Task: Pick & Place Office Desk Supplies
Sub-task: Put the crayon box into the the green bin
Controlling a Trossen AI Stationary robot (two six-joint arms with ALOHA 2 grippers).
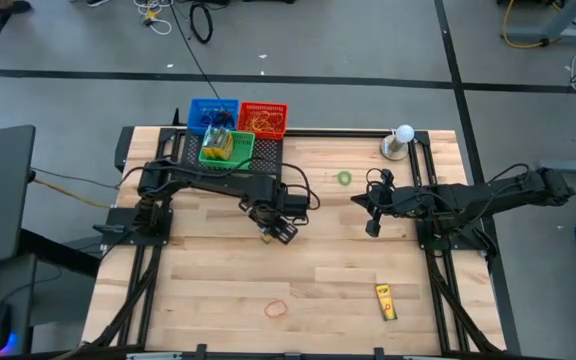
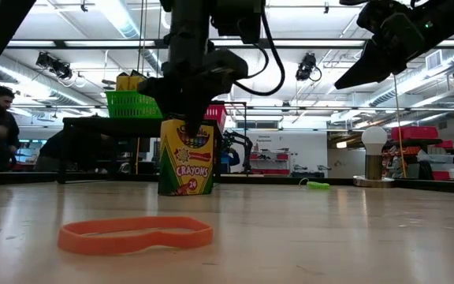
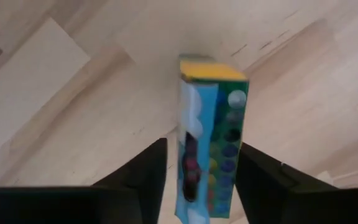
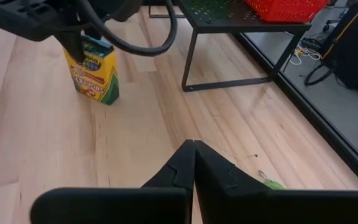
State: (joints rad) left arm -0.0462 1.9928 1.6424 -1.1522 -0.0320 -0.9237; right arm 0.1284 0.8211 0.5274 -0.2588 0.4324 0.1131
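A yellow-and-green crayon box (image 2: 186,162) stands upright near the table's middle, with my left gripper (image 1: 278,228) closing around its top from above. A second crayon box (image 1: 385,300) lies flat near the table's near right edge. An orange rubber band (image 1: 277,308) lies flat near the near edge, and it is also the closest thing in the low view (image 2: 136,234). A green rubber band (image 1: 344,178) lies toward the far side. My right gripper (image 4: 193,163) is shut and holds nothing; it hovers right of centre (image 1: 373,212). My left gripper is closing on the upper end of the standing crayon box (image 3: 211,162) but not yet pinching it, with one finger beside each broad face. The fingers come from above, pointing down. The box stays upright below them (image 4: 93,74); its bottom looks level with the table top, and I cannot tell whether it is lifted.
A black stand (image 1: 193,150) at the far edge carries a blue basket (image 1: 211,112), a red basket (image 1: 263,118) and a green basket (image 1: 228,148). A white ball on a round base (image 1: 403,140) sits at the far right. Bare wood lies along the near left.
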